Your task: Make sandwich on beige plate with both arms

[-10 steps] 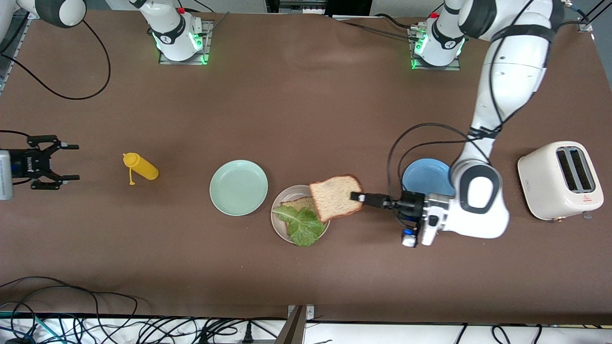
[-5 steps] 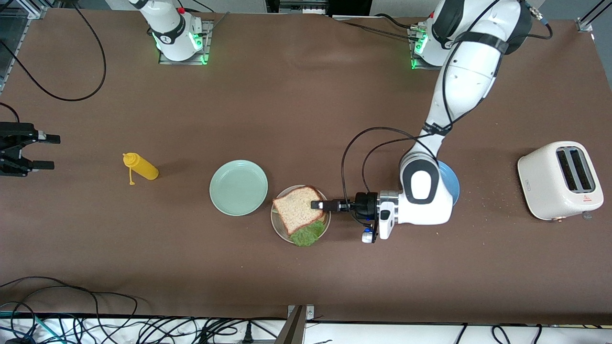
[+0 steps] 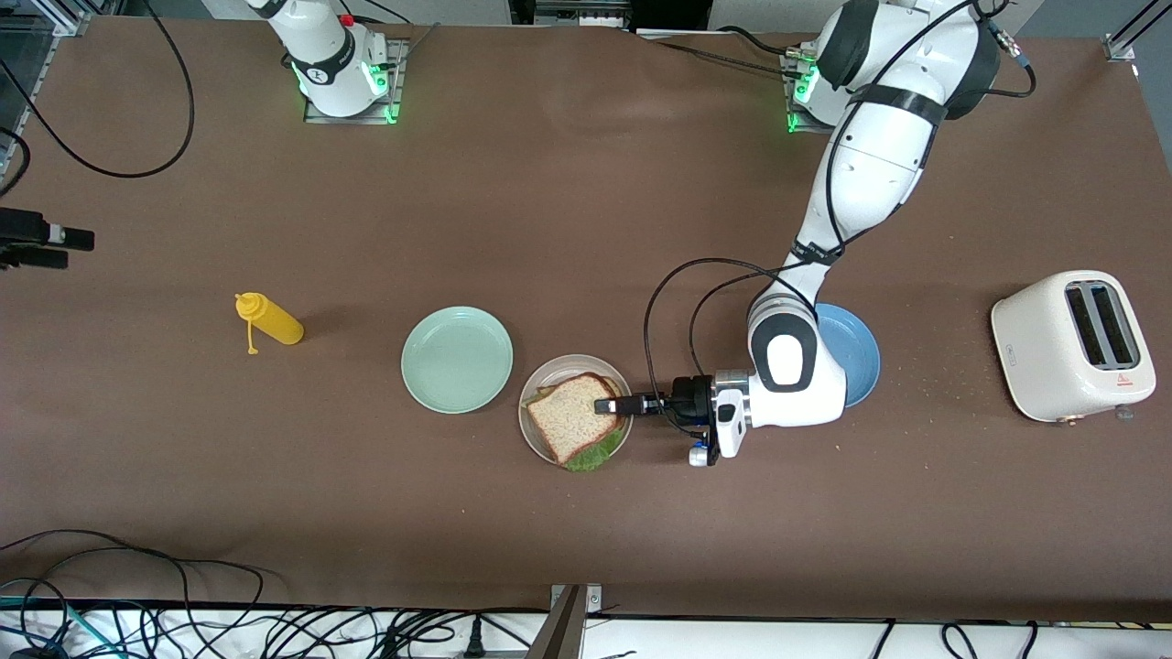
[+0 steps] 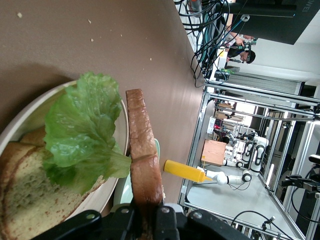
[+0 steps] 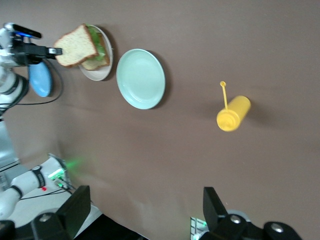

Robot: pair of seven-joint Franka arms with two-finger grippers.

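Observation:
The beige plate [image 3: 527,423] lies near the table's middle, between two other plates. On it rests a lower bread slice [image 4: 25,185] with a ruffled green lettuce leaf [image 4: 82,135] on top. My left gripper [image 3: 606,405] is shut on the crust of a second brown bread slice [image 3: 569,428]. It holds that slice slightly tilted over the lettuce and plate. Only a fringe of lettuce [image 3: 591,456] shows past the slice in the front view. My right gripper [image 3: 79,249] waits open and holding nothing, up over the right arm's end of the table.
A mint-green plate [image 3: 457,359] lies beside the beige one toward the right arm's end. Farther that way lies a yellow squeeze bottle [image 3: 268,318]. A blue plate [image 3: 856,352] sits partly under my left arm. A white toaster [image 3: 1071,345] stands at the left arm's end.
My left gripper carried the bread slice from beside the plate to over the lettuce and lowered it. The right gripper drew back toward the table's edge.

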